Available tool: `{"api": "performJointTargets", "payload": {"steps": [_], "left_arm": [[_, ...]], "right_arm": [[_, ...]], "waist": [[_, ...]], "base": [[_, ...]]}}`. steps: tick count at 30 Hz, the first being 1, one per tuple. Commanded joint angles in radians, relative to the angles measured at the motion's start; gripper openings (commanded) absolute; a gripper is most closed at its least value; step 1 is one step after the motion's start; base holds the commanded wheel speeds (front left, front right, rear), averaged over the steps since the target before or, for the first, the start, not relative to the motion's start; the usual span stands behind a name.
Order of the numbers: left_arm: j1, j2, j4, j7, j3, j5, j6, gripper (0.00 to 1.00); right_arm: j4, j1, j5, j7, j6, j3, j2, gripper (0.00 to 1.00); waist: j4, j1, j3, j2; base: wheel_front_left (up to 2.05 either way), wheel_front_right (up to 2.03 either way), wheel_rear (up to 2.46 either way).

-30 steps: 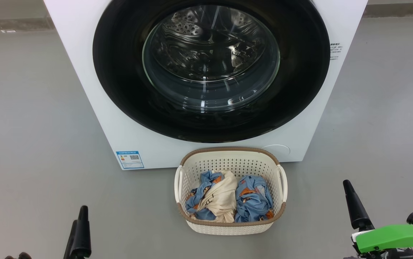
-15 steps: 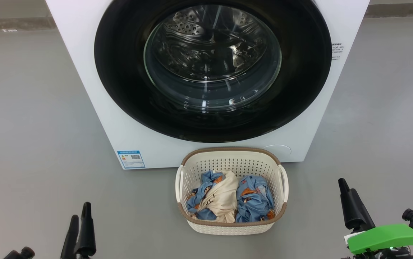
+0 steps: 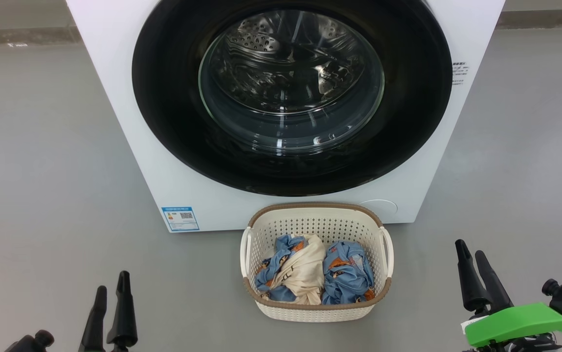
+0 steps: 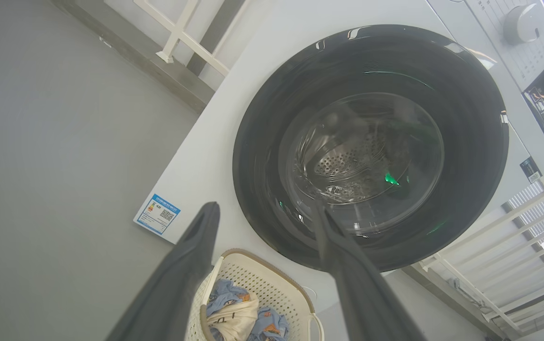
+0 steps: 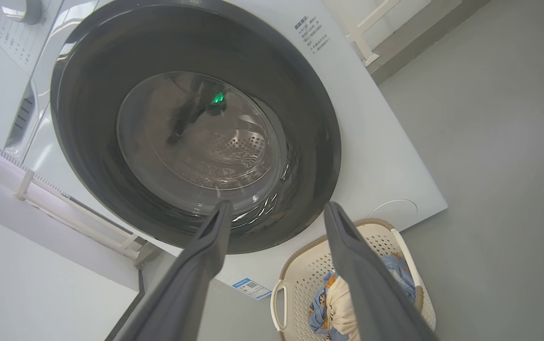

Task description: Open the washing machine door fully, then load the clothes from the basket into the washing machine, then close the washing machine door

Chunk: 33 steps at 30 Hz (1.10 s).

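The white washing machine [image 3: 114,73] stands ahead with its round black-rimmed door [image 3: 173,127] shut flat against the front; the steel drum shows through the glass. On the floor right before it sits the cream basket [image 3: 317,313] holding the clothes [image 3: 310,274], one cream piece between blue printed ones. My left gripper [image 3: 112,283] hovers low at the left, open and empty. My right gripper [image 3: 469,247] is at the lower right, open and empty, right of the basket. In the wrist views the door [image 4: 262,123] [image 5: 87,142] and basket [image 4: 272,279] [image 5: 309,270] lie beyond the spread fingers.
Grey floor [image 3: 41,171] spreads on both sides of the machine. A blue label [image 3: 180,218] sits low on its front left. A white railing [image 4: 499,265] stands beside the machine. A knob and control panel [image 4: 518,23] top the front.
Both grippers have risen a little into the head view, and the right one has shifted slightly left. The head view has barely moved. Door, basket and clothes stay put.
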State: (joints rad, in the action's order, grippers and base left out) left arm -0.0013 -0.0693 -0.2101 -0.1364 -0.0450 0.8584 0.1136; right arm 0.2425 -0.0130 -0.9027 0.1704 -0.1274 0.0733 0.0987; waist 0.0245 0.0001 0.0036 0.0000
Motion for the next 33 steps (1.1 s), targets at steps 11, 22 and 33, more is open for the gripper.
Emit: {"api": "performJointTargets", "payload": {"steps": [11, 22, 33], "left_arm": [[-0.020, -0.005, 0.039, -0.040, 0.015, -0.143, 0.007, 1.00], [-0.026, -0.006, 0.000, -0.067, 0.023, -0.265, 0.010, 1.00], [-0.036, -0.011, -0.005, -0.092, 0.020, -0.380, 0.013, 1.00]], "right_arm": [[-0.042, -0.029, 0.151, 0.032, -0.003, 0.015, 0.003, 1.00], [-0.043, -0.026, 0.283, 0.051, -0.003, 0.001, -0.004, 1.00], [-0.048, -0.017, 0.402, 0.068, -0.003, -0.014, -0.014, 1.00]], "waist": [[0.004, -0.0001, 0.001, 0.0000], [0.011, -0.0001, 0.009, 0.0000], [0.014, -0.0001, 0.021, 0.0000]], "base": [[0.00, 0.00, 0.00], [0.00, 0.00, 0.00], [0.00, 0.00, 0.00]]}}
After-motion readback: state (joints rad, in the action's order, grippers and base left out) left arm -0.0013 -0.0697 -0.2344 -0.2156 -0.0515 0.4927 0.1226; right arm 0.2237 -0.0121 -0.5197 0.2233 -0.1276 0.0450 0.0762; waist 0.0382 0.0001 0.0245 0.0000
